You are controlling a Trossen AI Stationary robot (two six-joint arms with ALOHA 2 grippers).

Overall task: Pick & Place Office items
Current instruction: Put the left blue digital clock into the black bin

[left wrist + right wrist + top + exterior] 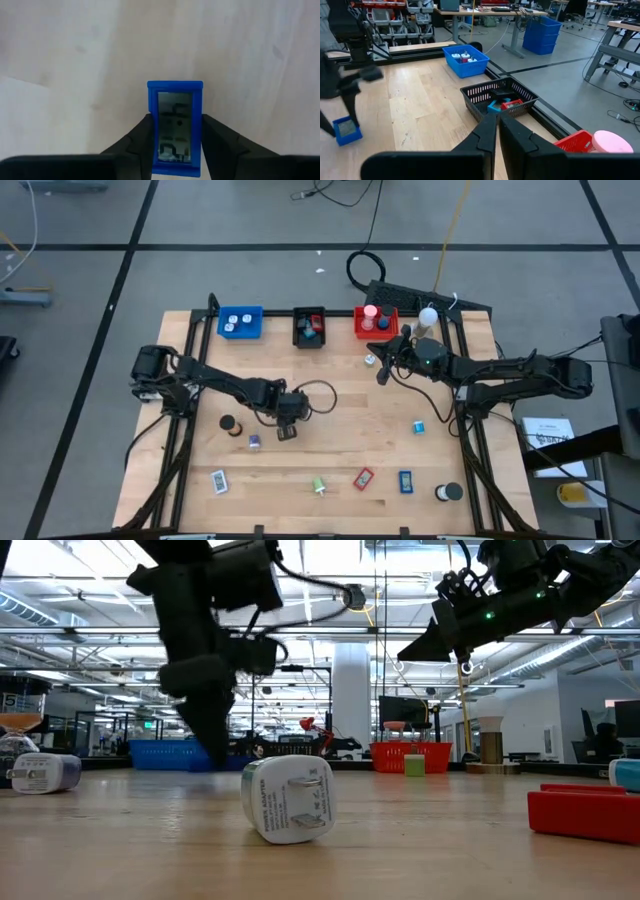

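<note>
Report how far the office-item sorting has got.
Done: some items already sit in the blue tray, black basket and red tray. In hand: the left gripper holds a blue rectangle above the table. Left: about nine items lie loose on the wooden table. The right gripper hangs shut, empty.

A flat blue plastic rectangle with a grey screen point(175, 127) is held in the left gripper above the wooden bench point(75, 55). Small coloured rectangles and cylinders point(362, 478) lie scattered elsewhere.
</note>
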